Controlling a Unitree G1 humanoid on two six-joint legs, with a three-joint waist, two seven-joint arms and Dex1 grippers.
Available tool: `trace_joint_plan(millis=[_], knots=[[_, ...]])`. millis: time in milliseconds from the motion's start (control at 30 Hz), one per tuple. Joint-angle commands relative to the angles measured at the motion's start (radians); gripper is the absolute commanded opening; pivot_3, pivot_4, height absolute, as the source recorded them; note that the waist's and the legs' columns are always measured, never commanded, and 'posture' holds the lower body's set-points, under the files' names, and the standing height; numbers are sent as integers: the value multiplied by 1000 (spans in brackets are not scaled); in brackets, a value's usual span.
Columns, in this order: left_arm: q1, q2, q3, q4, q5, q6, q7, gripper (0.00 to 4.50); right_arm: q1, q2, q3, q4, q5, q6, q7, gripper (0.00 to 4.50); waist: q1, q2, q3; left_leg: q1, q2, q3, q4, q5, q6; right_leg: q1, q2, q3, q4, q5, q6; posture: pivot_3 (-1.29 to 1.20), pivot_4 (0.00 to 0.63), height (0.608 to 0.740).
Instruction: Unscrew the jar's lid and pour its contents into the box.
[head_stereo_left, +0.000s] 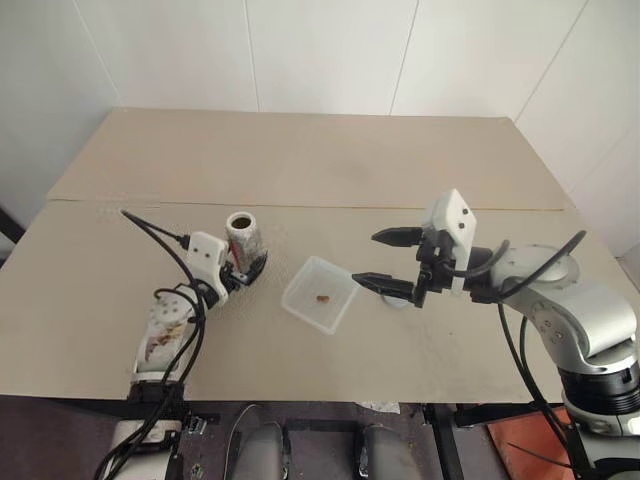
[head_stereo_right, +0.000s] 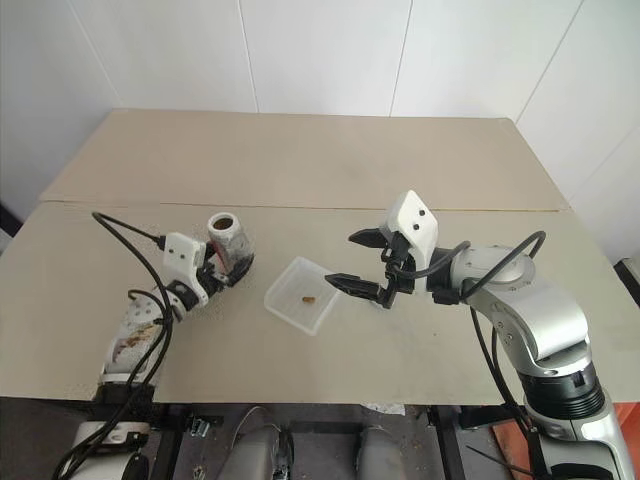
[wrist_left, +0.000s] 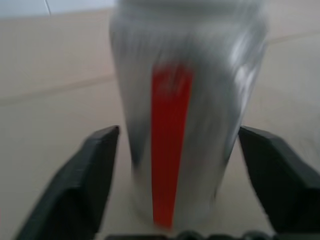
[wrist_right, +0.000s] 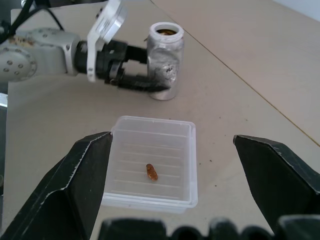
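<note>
While both grippers (head_stereo_left: 243, 268) (head_stereo_left: 390, 262) gape empty — jar (head_stereo_left: 243, 236) upright, box (head_stereo_left: 319, 294) midway between them.

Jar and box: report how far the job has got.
Done: the jar stands upright on the table with its mouth open, and a brown lump lies in the box. In hand: nothing; the left gripper flanks the jar with gaps showing, and the right gripper is open. Left: seemingly only withdrawing.
</note>
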Motion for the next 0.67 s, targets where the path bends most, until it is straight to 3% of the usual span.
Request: trace_joint_plan(millis=[33,167,267,433,667], knots=[[63,45,26,-130,-28,4,-18,4471,-1,-17,-32,-39,15,-12,5,4500,0,0,0,0,0,0,0,0,0,0,0,0,0,0,0,0,150,740],[226,157,86,-355,-129,104,-109,4471,45,-61,-68,-17,11,-39,43,4500,-4,0,0,0,1,0,-2,0,0,0,-1,1,-1,0,0,0,150,740],[349,286,203,-503,-258,155,-243,4471,113,-110,-112,22,-12,-114,105,4500,-1,0,0,0,2,0,-2,0,0,-1,-1,1,-1,0,0,0,150,740],[497,496,394,-563,-428,171,-530,4471,215,-153,-168,121,-45,-249,187,4500,2,1,-1,2,2,0,-2,0,0,0,-1,0,-2,-2,-2,0,150,740],[519,538,428,-546,-505,182,-630,4471,252,-172,-194,172,-50,-305,228,4500,1,2,-1,3,2,2,-3,0,0,0,0,1,-2,-4,-3,0,150,740]])
